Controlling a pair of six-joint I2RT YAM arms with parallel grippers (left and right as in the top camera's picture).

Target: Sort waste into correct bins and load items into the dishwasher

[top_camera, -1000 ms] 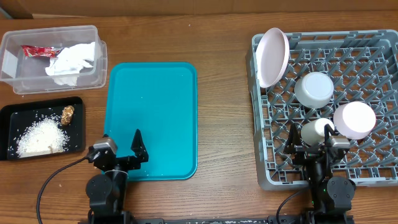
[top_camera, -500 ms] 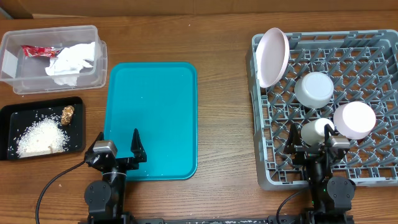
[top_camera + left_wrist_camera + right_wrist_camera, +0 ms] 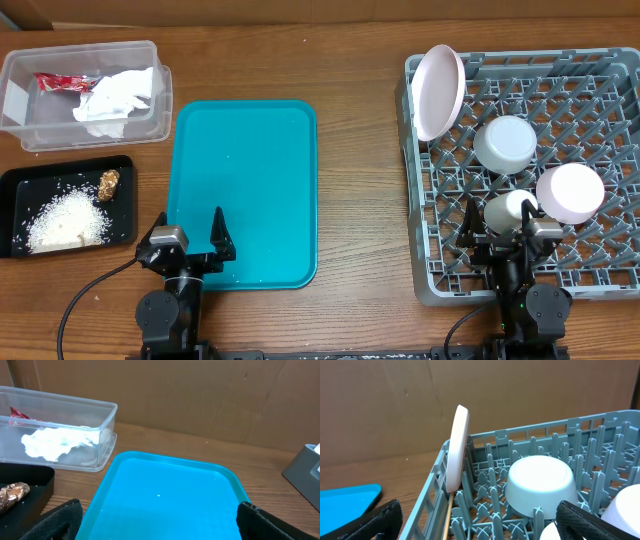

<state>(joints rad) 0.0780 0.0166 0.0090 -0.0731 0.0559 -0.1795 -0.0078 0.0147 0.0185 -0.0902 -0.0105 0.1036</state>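
Grey rack (image 3: pixel 600 262) on the right holds the dishes: the big plate (image 3: pixel 438 92) stands on its edge, the bowl (image 3: pixel 504 143) sits upside down, and a second bowl and the cup (image 3: pixel 508 210) are beside it. The wrapper (image 3: pixel 62 81) and tissues (image 3: pixel 115 98) lie in the clear tub (image 3: pixel 20 130). Rice (image 3: pixel 65 220) and the brown lump (image 3: pixel 109 183) lie in the black tray (image 3: pixel 20 180). The left gripper (image 3: pixel 190 232), at the near edge of the teal tray (image 3: pixel 245 180), and the right gripper (image 3: pixel 503 232), by the cup, both have fingers wide apart, holding nothing.

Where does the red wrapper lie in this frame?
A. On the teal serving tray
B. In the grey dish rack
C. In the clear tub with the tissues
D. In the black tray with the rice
C: the overhead view shows the red wrapper inside the clear tub, right beside the white tissues.
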